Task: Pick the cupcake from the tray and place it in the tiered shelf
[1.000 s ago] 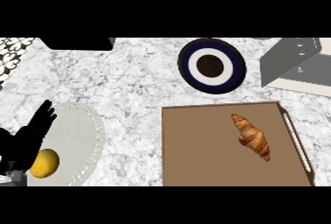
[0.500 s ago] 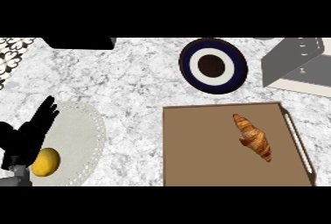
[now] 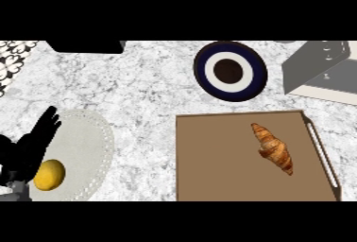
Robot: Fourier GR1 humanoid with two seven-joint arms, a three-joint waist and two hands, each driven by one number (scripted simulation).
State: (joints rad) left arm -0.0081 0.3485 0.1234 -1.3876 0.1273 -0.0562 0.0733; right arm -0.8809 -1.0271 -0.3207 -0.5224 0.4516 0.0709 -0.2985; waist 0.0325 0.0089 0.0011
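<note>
At the bench's left edge, the left hand (image 3: pixel 29 149) rests with fingers straight, while a croissant (image 3: pixel 273 148) lies on the tray (image 3: pixel 209 160).

Worktop (image 3: pixel 146 90): white-grey marbled surface.

White placemat (image 3: pixel 87 142) at the left, textured rim. A yellow round fruit (image 3: pixel 49 175), probably a lemon, lies on its lower left part.

Dark blue plate (image 3: pixel 231 71) at upper centre-right, with a white ring and a dark centre, well apart from the white placemat.

Black object (image 3: pixel 85 46) at the top edge, cut off by the frame; identity unclear.

Black-and-white patterned patch (image 3: pixel 14 59) in the upper left corner.
</note>
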